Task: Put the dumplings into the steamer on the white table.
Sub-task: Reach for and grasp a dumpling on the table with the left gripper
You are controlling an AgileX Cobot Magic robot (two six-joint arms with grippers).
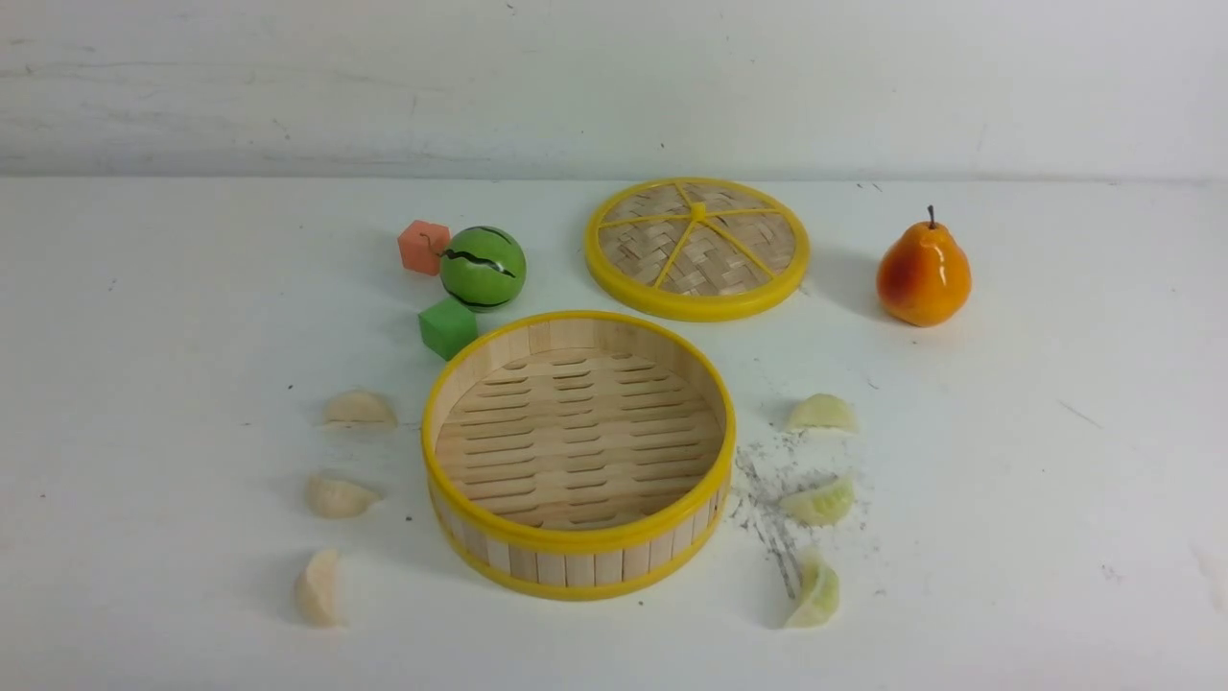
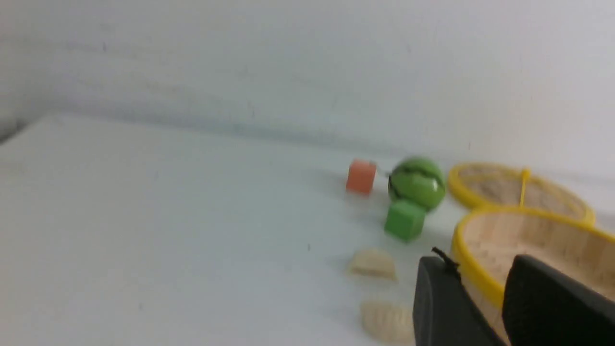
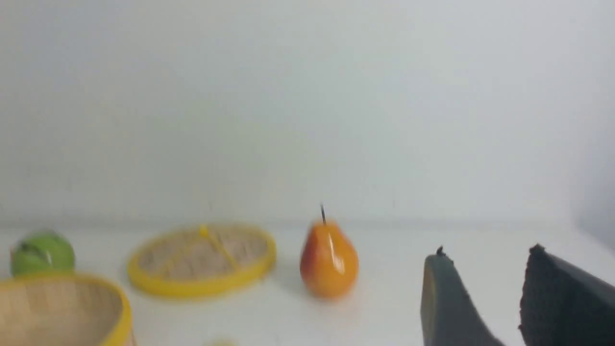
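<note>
The steamer (image 1: pixel 578 566) is seen standing empty near the middle of the white table (image 1: pixel 144 336). Three cream dumplings (image 1: pixel 338 497) are laid in a row on its left and three green dumplings (image 1: pixel 820 501) on its right. The left gripper (image 2: pixel 478 269) and the right gripper (image 3: pixel 487 254) are each seen with jaws parted, nothing held.

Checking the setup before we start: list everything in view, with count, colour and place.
steamer: one, bamboo, yellow rims, centre, empty
lid: one, woven, yellow-rimmed, behind steamer
cream dumplings: three, left of steamer
green dumplings: three, pale, right of steamer
ball: one, green striped, left of lid
orange block: one, left of ball
green block: one, before ball
pear: one, orange, right of lid
table: one, white
left gripper: black, open, empty
right gripper: black, open, empty
</note>
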